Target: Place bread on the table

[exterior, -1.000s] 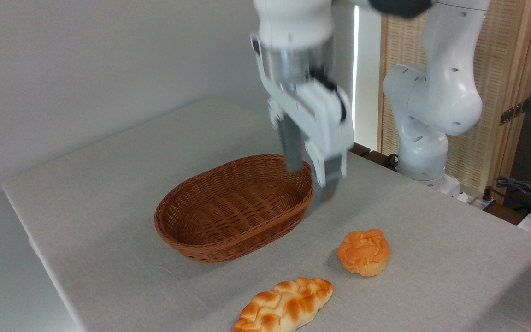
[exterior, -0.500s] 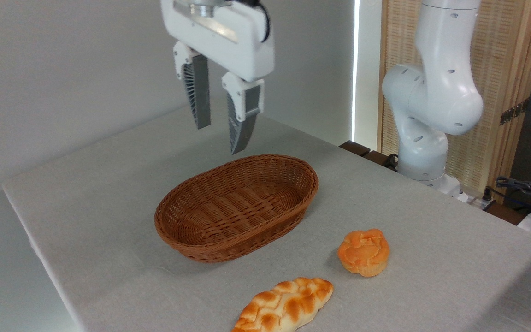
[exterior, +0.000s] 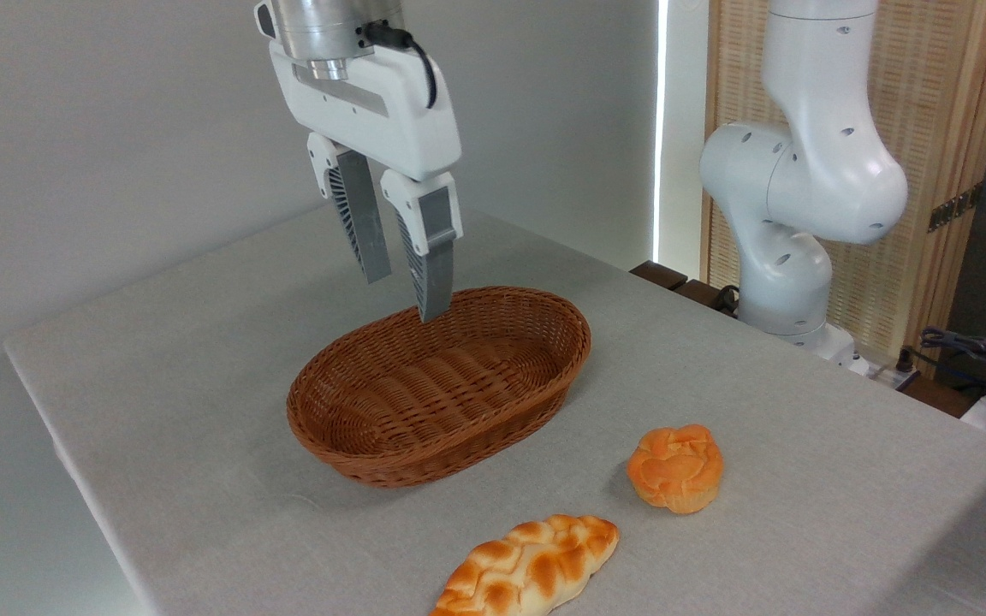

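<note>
1. Your white two-finger gripper [exterior: 406,295] hangs above the far rim of the brown oval wicker basket [exterior: 439,389]; its grey ribbed fingers [exterior: 426,257] are spread apart and hold nothing.
2. You'll find the small round orange-golden bun with a swirled top [exterior: 675,467] sitting on the light grey cloth-covered worktop [exterior: 767,385], to the right of the basket and apart from it.
3. The long braided loaf with pale and brown patches [exterior: 529,567] lies on the worktop near the front edge, close to the bun but not touching it.
</note>
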Controlling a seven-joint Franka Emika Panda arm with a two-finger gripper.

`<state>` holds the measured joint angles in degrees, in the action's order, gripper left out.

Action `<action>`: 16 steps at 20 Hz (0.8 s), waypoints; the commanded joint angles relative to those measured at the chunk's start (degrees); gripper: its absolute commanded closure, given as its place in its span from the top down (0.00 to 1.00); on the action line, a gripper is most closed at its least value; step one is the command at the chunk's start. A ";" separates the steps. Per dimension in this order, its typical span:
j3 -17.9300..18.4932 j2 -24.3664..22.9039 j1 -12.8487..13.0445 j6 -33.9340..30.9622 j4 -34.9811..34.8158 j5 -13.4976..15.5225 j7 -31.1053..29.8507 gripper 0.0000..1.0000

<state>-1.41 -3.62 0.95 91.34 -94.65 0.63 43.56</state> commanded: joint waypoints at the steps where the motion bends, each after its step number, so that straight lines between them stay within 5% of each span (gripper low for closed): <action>1: 0.80 0.46 -0.34 -0.73 1.66 -0.19 0.30 1.00; 7: 3.96 0.46 -0.16 -2.22 2.89 2.18 3.38 1.00; 16: 3.26 0.98 -0.07 -2.14 3.07 2.18 3.64 1.00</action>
<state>1.71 -3.52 0.64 90.68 -92.97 2.11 46.32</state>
